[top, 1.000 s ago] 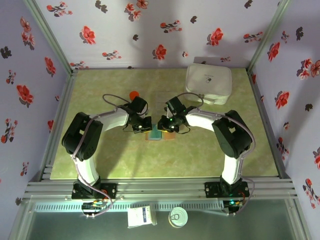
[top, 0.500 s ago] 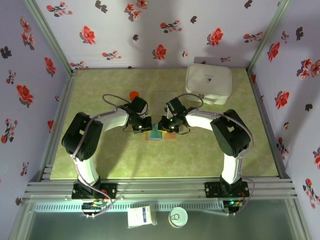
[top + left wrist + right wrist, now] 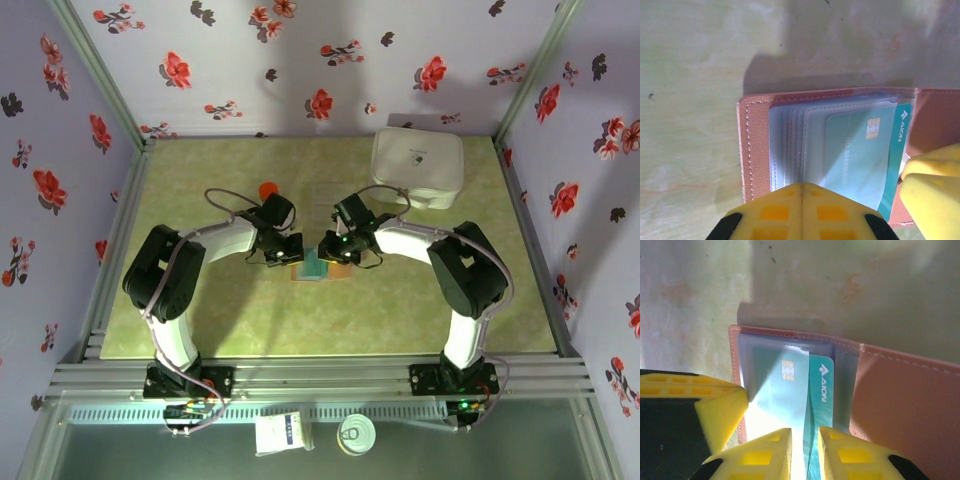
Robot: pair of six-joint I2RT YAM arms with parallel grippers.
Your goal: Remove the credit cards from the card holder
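The card holder (image 3: 318, 270) lies open on the bench (image 3: 200, 310), about mid-bench, with your two tools meeting over it from either side. A white box (image 3: 417, 168) sits well apart at the far right corner.

On your left wrist view, the left tool (image 3: 801, 192) has its yellow fingers pressed together, over the near edge of the holder's clear sleeves. The tan-brown border (image 3: 754, 150) runs down the left, and a teal credit card (image 3: 860, 160) with a chip sits in the sleeves.

On your right wrist view, the right tool (image 3: 805, 437) has its fingers a narrow gap apart. The card's (image 3: 822, 405) lettered end shows in that gap. I cannot tell whether the fingers grip it. The holder's brown flap (image 3: 905, 395) lies flat just beside them.
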